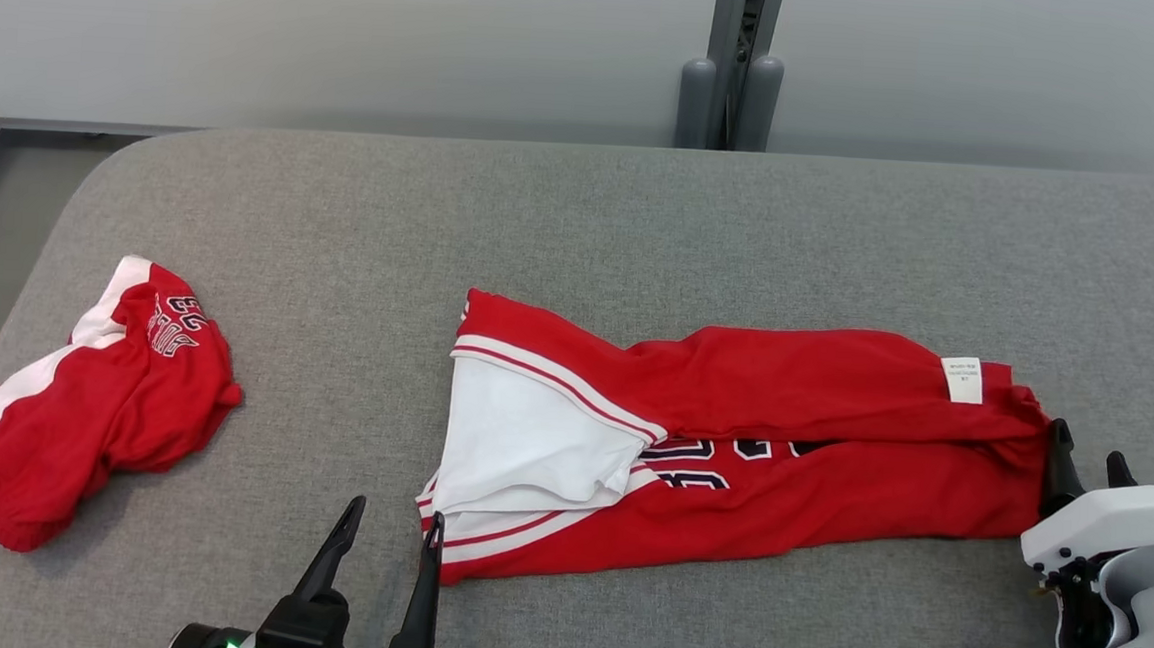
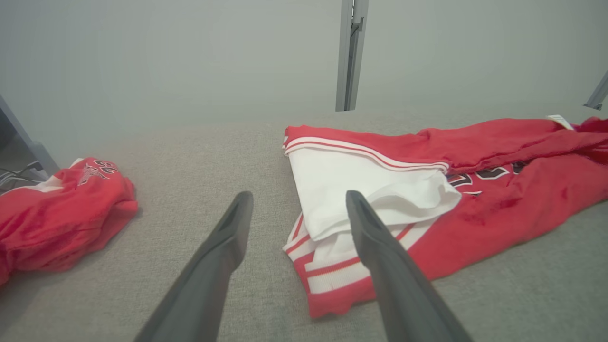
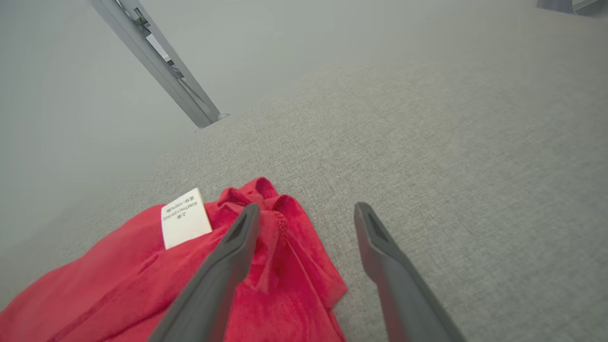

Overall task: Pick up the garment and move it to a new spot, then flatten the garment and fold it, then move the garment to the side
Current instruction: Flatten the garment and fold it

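Garment (image 1: 827,500): red-and-white jersey, stretched out lengthwise on the grey counter (image 1: 583,224), loosely folded, white label (image 1: 962,379) near its right end.
Left end effector (image 1: 397,508): released, just beside the garment's left hem.
Right end effector (image 1: 1089,442): released, one finger against the garment's right end.
Second jersey (image 1: 81,404): crumpled, well left of the garment.
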Controlling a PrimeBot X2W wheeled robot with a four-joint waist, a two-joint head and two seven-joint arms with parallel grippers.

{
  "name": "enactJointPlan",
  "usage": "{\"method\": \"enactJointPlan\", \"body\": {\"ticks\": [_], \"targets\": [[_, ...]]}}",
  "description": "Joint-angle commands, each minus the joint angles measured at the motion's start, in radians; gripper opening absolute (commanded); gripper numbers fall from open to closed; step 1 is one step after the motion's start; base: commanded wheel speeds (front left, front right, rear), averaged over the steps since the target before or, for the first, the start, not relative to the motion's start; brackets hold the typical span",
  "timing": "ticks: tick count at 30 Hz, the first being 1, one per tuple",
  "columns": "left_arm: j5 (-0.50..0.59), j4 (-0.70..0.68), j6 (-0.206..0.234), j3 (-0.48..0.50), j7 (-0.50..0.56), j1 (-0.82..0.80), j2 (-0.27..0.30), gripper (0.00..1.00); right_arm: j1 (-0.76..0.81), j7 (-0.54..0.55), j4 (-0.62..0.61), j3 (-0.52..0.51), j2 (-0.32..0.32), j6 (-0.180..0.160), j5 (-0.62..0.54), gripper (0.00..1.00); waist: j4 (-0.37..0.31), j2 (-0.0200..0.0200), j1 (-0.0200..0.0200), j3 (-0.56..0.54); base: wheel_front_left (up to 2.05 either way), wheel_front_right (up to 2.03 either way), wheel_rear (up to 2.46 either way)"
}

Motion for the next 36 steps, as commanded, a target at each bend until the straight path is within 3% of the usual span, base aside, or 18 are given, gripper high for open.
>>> {"method": "enactJointPlan", "body": {"ticks": [1, 8, 13, 14, 15, 16, 17, 23, 36], "targets": [[0.004, 0.003, -0.006, 0.001, -0.004, -0.019, 0.005, 1.00, -0.019, -0.003, 0.020, 0.000, -0.013, 0.000, 0.009, 1.00, 0.010, -0.0001, 0.0000, 0.022, 0.00, 0.00, 0.00], [0.012, 0.013, -0.021, -0.004, -0.004, -0.051, 0.003, 1.00, -0.072, 0.002, 0.119, 0.027, -0.023, 0.000, 0.017, 1.00, 0.030, -0.0001, 0.0000, 0.059, 0.00, 0.00, 0.00], [0.012, 0.017, -0.028, -0.008, -0.004, -0.059, 0.001, 1.00, -0.077, 0.030, 0.192, 0.035, -0.020, 0.000, 0.007, 0.93, 0.038, -0.0001, 0.0000, 0.067, 0.00, 0.00, 0.00], [0.012, 0.018, -0.027, -0.009, -0.004, -0.060, 0.001, 1.00, -0.076, 0.033, 0.199, 0.037, -0.014, 0.000, 0.006, 0.77, 0.040, -0.0001, 0.0000, 0.067, 0.00, 0.00, 0.00], [0.012, 0.018, -0.029, -0.010, -0.004, -0.061, 0.001, 1.00, -0.077, 0.032, 0.204, 0.036, -0.008, 0.000, 0.010, 0.49, 0.041, -0.0001, 0.0000, 0.067, 0.00, 0.00, 0.00], [0.012, 0.019, -0.031, -0.011, -0.004, -0.062, 0.000, 1.00, -0.076, 0.029, 0.207, 0.036, -0.004, 0.000, 0.012, 0.31, 0.042, -0.0001, 0.0000, 0.066, 0.00, 0.00, 0.00], [0.012, 0.019, -0.030, -0.012, -0.004, -0.062, 0.000, 1.00, -0.076, 0.027, 0.211, 0.037, -0.001, 0.000, 0.015, 0.00, 0.043, -0.0001, 0.0000, 0.065, 0.00, 0.00, 0.00], [0.018, 0.018, -0.036, -0.009, -0.004, -0.062, 0.000, 1.00, -0.075, -0.015, 0.183, 0.028, -0.024, 0.000, 0.039, 0.00, 0.039, -0.0001, 0.0000, 0.053, 0.00, 0.00, 0.00], [0.016, 0.008, -0.042, 0.004, -0.004, -0.047, 0.004, 1.00, -0.074, -0.031, 0.055, 0.007, -0.198, 0.000, 0.047, 0.00, -0.007, -0.0001, 0.0000, 0.032, 0.00, 0.00, 0.00]]}}
